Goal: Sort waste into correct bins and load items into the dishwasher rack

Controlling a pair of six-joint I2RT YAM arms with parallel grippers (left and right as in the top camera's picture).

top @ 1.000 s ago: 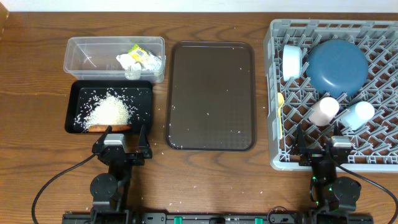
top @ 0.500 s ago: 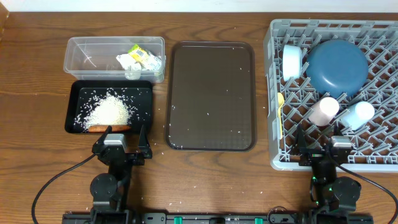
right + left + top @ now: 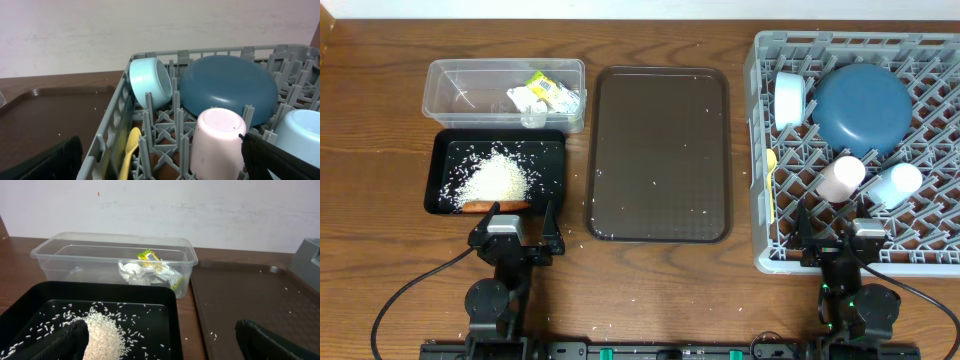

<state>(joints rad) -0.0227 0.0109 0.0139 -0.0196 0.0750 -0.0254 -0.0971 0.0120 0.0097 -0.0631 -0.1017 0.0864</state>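
Left hand [image 3: 525, 210] at the near edge of the counter [image 3: 370, 150], fingers spread wide, empty, by the near wall of the black tray [image 3: 430, 170]; right hand [image 3: 845, 225] likewise spread and empty, over the near rim of the dishwasher rack [image 3: 757, 150]. No legible writing anywhere: print on the yellow-green wrapper [image 3: 152, 260] too small to read. Wrapper and crumpled tissue [image 3: 134, 272] together in the clear tub [image 3: 50, 255]. Rice [image 3: 498, 178] heaped in the black tray, a few of its grains strewn over the brown serving tray [image 3: 660, 150] and the counter. Orange sausage piece [image 3: 495, 206] along the black tray's near wall, plain from overhead, out of the left wrist view. In the rack: blue bowl upside down on the pegs, white bowl [image 3: 788, 98] on its side just left of it, pink cup [image 3: 217, 135] and light blue cup [image 3: 895, 182] nearer, yellow spoon [image 3: 129, 150] against the left wall. Light blue cup cut off at the right wrist frame's edge; bowl tinted pale blue there, white from overhead.
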